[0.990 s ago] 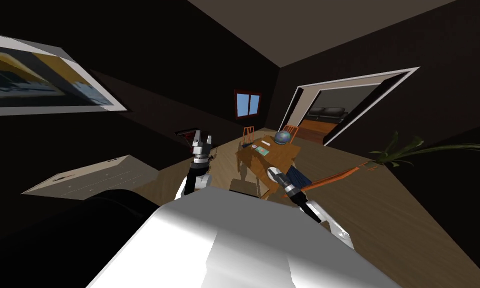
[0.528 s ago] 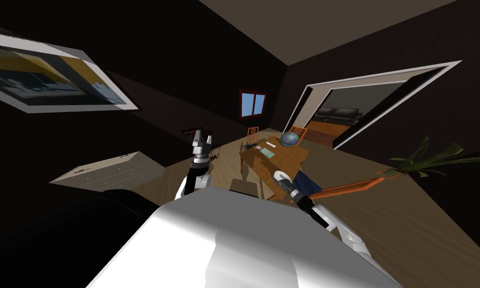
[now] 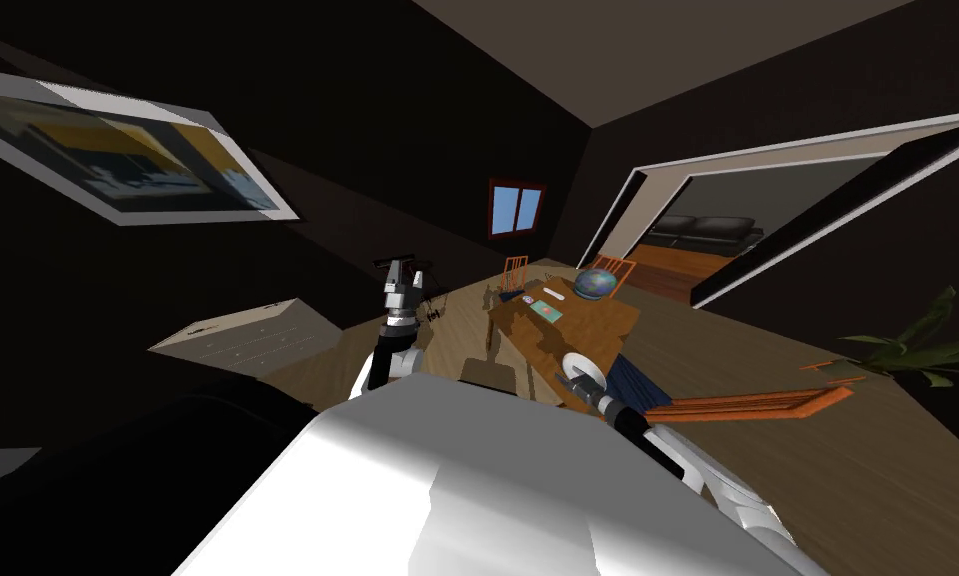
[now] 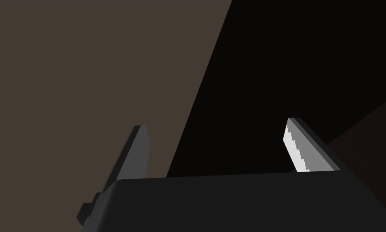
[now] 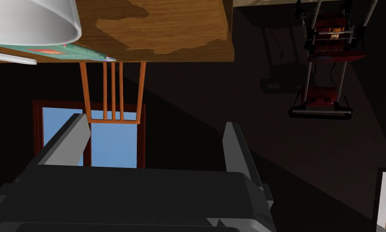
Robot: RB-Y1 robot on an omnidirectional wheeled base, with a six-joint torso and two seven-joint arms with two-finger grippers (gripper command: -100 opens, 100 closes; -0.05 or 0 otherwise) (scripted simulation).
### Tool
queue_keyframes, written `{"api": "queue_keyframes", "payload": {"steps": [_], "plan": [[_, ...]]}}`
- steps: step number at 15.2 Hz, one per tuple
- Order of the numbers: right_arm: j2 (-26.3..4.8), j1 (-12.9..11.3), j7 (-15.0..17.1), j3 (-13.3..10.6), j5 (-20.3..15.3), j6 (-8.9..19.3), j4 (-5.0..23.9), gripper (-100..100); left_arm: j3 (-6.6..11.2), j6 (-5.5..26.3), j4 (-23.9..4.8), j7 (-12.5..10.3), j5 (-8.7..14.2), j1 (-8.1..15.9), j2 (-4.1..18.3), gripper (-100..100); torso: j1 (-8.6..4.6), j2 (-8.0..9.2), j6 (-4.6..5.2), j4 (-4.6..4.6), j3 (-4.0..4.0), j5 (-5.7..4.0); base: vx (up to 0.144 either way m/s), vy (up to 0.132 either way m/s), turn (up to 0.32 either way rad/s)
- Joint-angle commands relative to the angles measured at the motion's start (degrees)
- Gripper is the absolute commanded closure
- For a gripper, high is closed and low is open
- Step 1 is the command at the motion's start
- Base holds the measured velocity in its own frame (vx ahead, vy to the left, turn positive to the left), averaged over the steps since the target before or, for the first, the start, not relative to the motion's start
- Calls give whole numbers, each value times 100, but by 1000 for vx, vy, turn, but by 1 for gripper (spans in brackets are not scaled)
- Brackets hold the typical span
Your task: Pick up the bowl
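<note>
**Head view:** The robot faces a wooden table standing on a plank floor. The bowl is plain white and sits at the table's near end. The right arm reaches up to just beside it. Further along the tabletop are a teal book, a small flat white thing, and a globe at the far end. One orange chair stands at the far end of the table, and another orange chair is down near the right arm. The left gripper is held up high on the left, well apart from the table, with its fingers spread and nothing in them. There's also a pale dresser by the dark wall, a window, and a wide doorway with a dark sofa behind it.

**Left wrist view:** Same story here, the two blades are wide apart with nothing between them.

**Right wrist view:** The right gripper is spread too, so nothing is grabbed. The bowl shows as a big white curve close by, out past one of its fingers and off to the side, not between them. It's on the table, with the book's edge poking out from behind it. A chair back and the window sit beyond the table. A red wheeled frame thing stands on the floor off to the other side.
</note>
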State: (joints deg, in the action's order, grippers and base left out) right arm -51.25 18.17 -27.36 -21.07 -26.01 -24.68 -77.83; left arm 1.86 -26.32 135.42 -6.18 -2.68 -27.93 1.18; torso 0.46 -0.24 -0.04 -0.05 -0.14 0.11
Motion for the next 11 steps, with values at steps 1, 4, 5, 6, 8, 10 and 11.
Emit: {"api": "queue_keyframes", "payload": {"steps": [1,4,5,6,8,10,11], "plan": [[-81,5,-133,-74,-115,-3,286,-100,0,0,0,0,0,0,0,0,0,0,0,0,0,0,87,104,145],[-236,10,-222,-179,-244,31,528,-100,1,0,0,0,0,0,0,0,-19,15,5,2,7,-4,42,49,33],[-236,10,-222,-179,-244,31,611,-100,1,0,0,0,0,0,0,0,-22,16,3,3,9,-5,51,59,108],[-382,19,-308,-282,-371,66,823,-100,1,0,0,0,0,0,0,0,-20,16,3,3,9,-4,71,92,135],[-517,30,-390,-384,-495,99,998,-100,0,0,0,0,0,0,0,0,-7,8,2,2,4,-1,74,104,109],[-641,45,-470,-483,-617,132,1284,-100,0,0,0,0,0,0,0,0,0,5,4,0,2,1,76,102,112],[-641,45,-470,-483,-617,132,1326,-100,0,0,0,0,0,0,0,0,0,5,2,1,3,2,78,90,82]]}}
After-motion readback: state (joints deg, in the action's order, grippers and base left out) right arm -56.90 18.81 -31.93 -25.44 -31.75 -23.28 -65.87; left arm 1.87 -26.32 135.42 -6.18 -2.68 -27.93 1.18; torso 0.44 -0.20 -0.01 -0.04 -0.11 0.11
